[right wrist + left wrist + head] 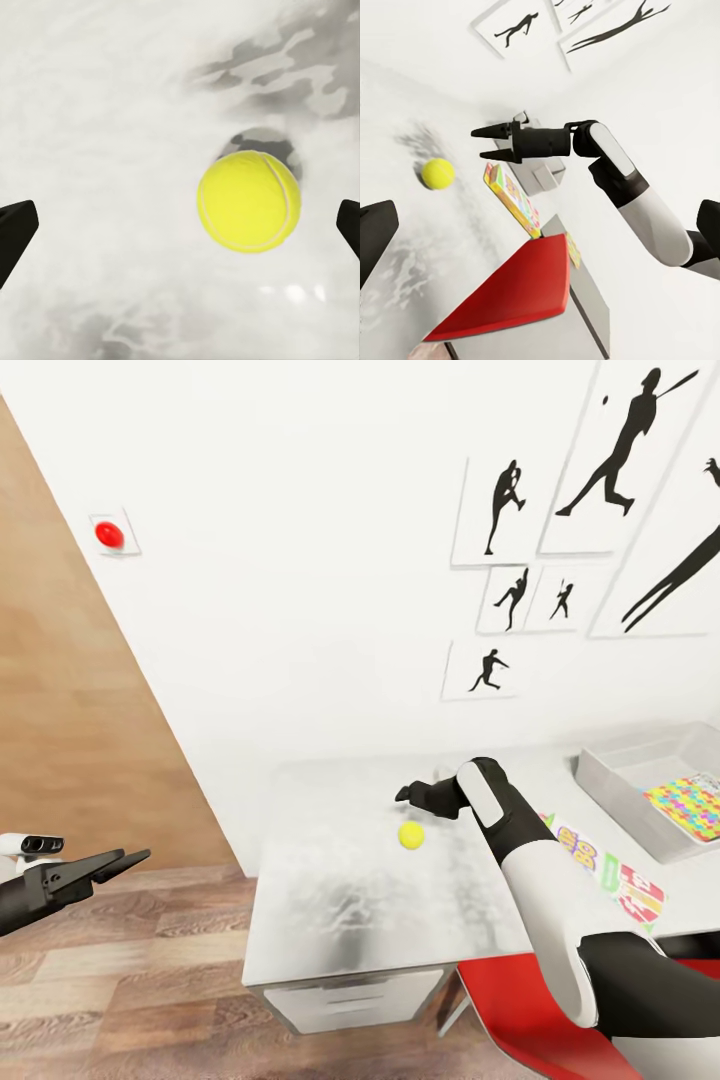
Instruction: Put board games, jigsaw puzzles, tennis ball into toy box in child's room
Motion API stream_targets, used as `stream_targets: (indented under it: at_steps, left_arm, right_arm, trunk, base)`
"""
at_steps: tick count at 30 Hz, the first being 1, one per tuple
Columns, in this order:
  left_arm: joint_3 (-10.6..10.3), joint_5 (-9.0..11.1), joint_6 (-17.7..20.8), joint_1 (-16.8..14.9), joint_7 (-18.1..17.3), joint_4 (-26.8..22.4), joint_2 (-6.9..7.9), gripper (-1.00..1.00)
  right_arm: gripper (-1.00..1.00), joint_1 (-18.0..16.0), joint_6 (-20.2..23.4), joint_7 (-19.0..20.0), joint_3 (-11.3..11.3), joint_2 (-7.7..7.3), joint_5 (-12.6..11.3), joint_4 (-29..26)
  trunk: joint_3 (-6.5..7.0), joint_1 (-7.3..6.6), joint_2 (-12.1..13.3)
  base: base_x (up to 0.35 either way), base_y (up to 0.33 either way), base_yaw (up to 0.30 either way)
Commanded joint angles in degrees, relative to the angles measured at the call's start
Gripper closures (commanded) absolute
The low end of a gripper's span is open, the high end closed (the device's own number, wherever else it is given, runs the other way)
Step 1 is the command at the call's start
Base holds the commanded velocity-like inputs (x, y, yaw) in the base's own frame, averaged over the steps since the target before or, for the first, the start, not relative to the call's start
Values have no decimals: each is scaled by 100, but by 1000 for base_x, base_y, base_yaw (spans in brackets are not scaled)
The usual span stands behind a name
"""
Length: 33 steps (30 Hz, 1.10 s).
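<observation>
The yellow-green tennis ball (pixel 411 835) (pixel 437 173) (pixel 249 201) rests on the pale grey table (pixel 340 890). My right gripper (pixel 403 794) (pixel 489 144) (pixel 184 225) hangs open above the ball, which lies between its spread fingers, nearer one of them. Further right on the table lies the Skip-Bo board game (pixel 610 870) (pixel 514 196). At the table's far right stands the toy box (pixel 612 788), with a multicoloured jigsaw puzzle (pixel 685 797) inside. My left gripper (pixel 115 860) is off the table's left side, above the floor, open and holding nothing.
A red swivel chair (pixel 540 1020) (pixel 510 292) is tucked under the table's near edge by my right arm. A red button (pixel 109 534) sits on the white wall. Baseball silhouette prints (pixel 600 450) hang behind the table. Wood-plank floor (pixel 150 980) lies to the left.
</observation>
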Motion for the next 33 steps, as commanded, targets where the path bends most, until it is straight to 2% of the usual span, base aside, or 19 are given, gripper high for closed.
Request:
stream_targets:
  at_steps: [1,10,28,31,33]
  left_arm:
    - [0,-5,61,-4,-24,-1,1,-100]
    - [0,-5,61,-4,-24,-1,-1,-100]
    - [-8,-11,61,-4,-24,-1,-1,-100]
    - [-9,-12,61,-4,-24,-1,-1,-100]
    - [-9,-13,61,-4,-24,-1,-1,-100]
  right_arm:
    - [-100,-5,9,-59,12,-2,-61,-6]
    - [-100,-9,10,-59,12,-24,-61,-7]
    - [-100,-13,13,-85,21,-90,-48,-16]
    - [-100,-13,14,-90,21,-92,39,-14]
    - [-100,-13,14,-89,17,-90,186,-8]
  trunk:
    - [-21,3,-12]
    - [-105,3,-12]
    - [-275,3,-12]
    - [-303,3,-12]
    - [-322,3,-12]
  base:
    - [18,16,0]
    - [99,93,0]
    - [7,5,0]
    - [0,0,0]
    - [0,0,0]
